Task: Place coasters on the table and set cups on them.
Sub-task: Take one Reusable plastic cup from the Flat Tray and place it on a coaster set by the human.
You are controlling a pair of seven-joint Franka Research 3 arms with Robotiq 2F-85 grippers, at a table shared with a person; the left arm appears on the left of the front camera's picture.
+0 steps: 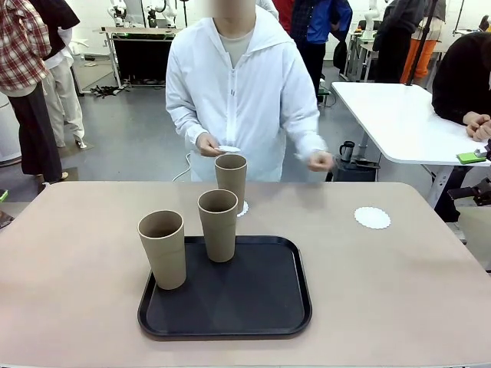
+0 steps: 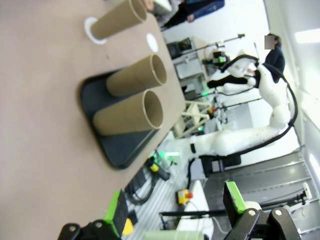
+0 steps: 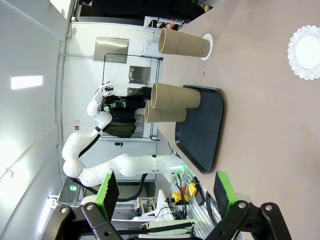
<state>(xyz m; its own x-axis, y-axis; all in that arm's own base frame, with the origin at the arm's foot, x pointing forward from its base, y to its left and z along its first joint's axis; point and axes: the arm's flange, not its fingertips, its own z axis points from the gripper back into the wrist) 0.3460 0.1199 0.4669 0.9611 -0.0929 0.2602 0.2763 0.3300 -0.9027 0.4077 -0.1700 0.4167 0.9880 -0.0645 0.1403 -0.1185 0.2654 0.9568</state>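
Lifting gently, a cup (image 1: 219, 224) is best set upright on the bare coaster (image 1: 372, 218) (left gripper (image 2: 174, 204) and right gripper (image 3: 165, 192) are spread, empty).

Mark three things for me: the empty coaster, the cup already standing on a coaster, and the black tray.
empty coaster (image 1: 372, 218): front view, its centre.
cup on a coaster (image 1: 230, 178): front view, middle of its side wall.
black tray (image 1: 257, 295): front view, bare floor toward its near edge.
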